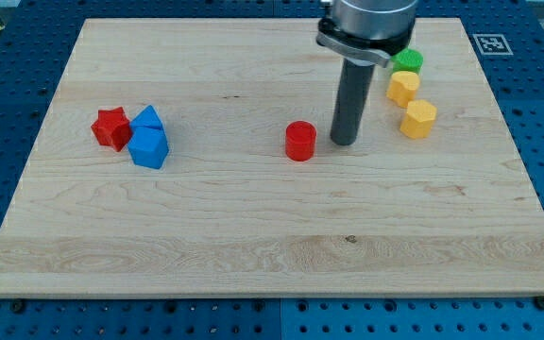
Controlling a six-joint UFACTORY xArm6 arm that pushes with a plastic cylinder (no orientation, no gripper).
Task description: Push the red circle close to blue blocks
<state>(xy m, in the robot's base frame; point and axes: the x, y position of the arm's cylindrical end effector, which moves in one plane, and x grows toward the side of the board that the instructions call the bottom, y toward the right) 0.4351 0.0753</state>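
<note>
The red circle stands near the middle of the wooden board. My tip rests on the board just to the view's right of the red circle, a small gap away. Two blue blocks sit at the view's left: a blue triangle-like block and a larger blue block just below it, touching. They lie far to the left of the red circle.
A red star block touches the blue blocks on their left. At the view's upper right are a green block and two yellow blocks. The arm's grey body hangs over the top.
</note>
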